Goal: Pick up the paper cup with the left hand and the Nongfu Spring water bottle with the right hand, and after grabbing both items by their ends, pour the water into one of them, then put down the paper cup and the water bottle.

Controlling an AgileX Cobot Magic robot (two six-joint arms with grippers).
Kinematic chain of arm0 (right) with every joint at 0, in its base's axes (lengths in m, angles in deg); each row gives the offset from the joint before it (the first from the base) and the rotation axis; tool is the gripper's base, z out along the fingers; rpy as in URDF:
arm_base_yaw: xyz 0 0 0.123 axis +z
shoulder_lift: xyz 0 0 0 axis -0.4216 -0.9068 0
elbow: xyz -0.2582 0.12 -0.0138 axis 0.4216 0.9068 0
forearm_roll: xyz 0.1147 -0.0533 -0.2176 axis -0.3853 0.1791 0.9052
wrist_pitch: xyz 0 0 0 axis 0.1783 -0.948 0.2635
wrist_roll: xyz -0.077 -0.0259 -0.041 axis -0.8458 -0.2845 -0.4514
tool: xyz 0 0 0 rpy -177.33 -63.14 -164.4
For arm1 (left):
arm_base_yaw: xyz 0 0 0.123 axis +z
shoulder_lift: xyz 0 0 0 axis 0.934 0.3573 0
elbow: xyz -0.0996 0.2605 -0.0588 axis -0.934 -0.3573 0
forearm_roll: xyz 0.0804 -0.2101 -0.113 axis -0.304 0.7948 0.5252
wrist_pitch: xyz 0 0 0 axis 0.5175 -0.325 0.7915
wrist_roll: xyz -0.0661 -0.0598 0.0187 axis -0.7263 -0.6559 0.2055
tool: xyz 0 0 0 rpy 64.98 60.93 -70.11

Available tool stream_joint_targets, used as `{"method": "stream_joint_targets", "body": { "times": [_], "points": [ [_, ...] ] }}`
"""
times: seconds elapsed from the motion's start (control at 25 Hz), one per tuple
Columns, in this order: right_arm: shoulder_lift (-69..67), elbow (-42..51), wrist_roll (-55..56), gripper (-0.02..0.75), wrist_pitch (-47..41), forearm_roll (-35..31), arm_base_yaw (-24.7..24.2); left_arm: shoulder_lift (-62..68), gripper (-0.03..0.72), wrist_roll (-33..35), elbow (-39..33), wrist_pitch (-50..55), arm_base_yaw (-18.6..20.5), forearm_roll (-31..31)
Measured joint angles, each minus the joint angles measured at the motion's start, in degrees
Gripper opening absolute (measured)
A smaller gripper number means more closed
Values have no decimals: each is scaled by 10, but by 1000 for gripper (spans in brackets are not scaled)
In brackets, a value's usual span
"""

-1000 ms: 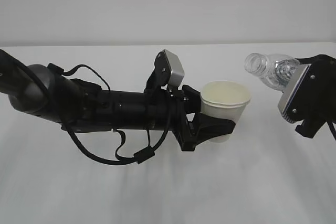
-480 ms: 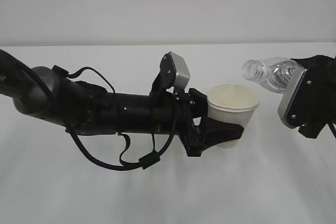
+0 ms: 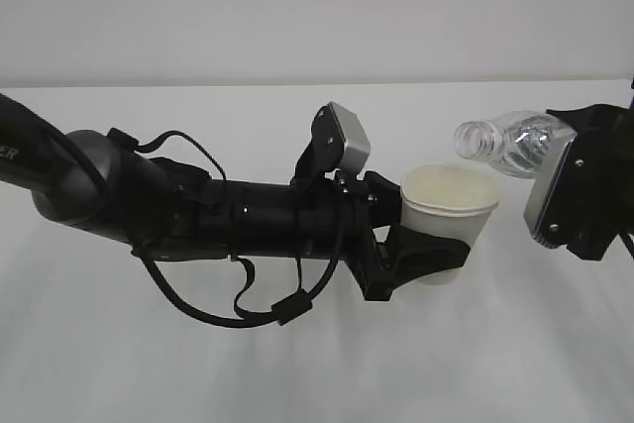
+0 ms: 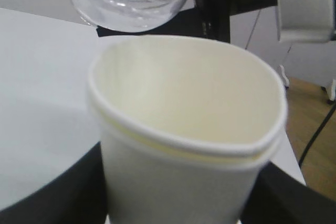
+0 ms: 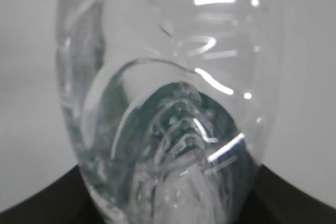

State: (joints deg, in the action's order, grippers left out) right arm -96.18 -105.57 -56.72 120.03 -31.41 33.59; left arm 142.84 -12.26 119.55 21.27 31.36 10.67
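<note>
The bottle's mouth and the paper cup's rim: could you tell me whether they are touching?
Apart. In the exterior view the mouth of the Nongfu Spring water bottle hangs above the paper cup, with white table visible between mouth and rim.

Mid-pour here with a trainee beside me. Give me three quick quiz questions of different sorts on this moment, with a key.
1. True or false: the paper cup stands on the table.
2. Which way does the water bottle mouth point? A: straight up; B: left, toward the cup; C: right, away from the cup.
3. Fill in: the left gripper clamps the cup near its ____.

Key: 1 false, it is held in the air; 2 B; 3 lower part, with the rim free. The right gripper holds the bottle.
</note>
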Motion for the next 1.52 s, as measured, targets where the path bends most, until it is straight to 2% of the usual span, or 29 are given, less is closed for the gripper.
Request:
{"method": "stream_joint_targets", "body": {
  "times": [0.32, 1.52],
  "points": [
    [0, 0, -27, 412, 20, -4, 0, 0, 474, 0, 0, 1, 0, 20],
    [0, 0, -108, 411, 43, -19, 0, 0, 474, -1, 0, 14, 0, 15]
  ]
}}
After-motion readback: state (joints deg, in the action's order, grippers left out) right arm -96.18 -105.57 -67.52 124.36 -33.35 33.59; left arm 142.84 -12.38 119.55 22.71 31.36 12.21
